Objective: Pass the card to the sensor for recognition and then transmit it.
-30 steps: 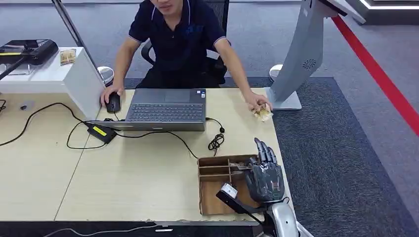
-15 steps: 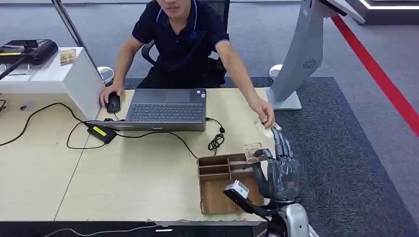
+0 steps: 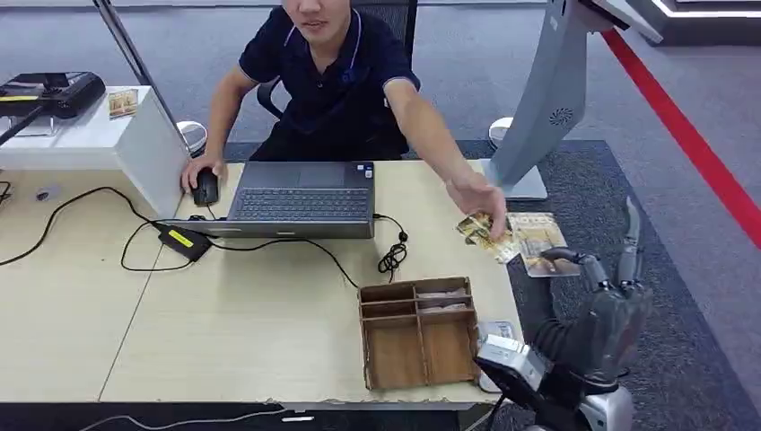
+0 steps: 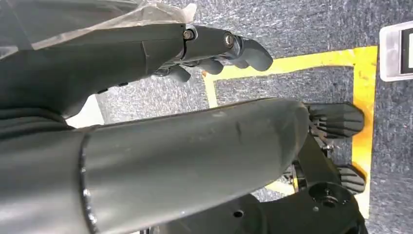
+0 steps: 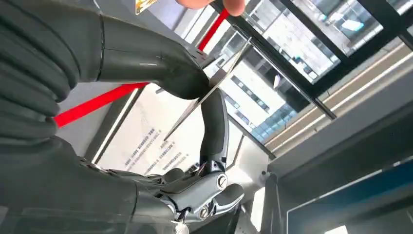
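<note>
We see the card [image 3: 540,242] pinched between the thumb and a finger of our right hand [image 3: 606,310], lying roughly flat with its long axis running away from the fingertips toward the person's hand [image 3: 478,199], which holds other cards [image 3: 480,230] just beside its left edge. In the right wrist view the card [image 5: 209,92] shows edge-on, clamped under the thumb. Our left hand [image 4: 146,112] hangs with fingers loosely curled on nothing above dark carpet [image 4: 302,22] with yellow tape [image 4: 363,97]; left of the right fingers a wooden tray [image 3: 417,332] sits on the pale table [image 3: 224,314].
</note>
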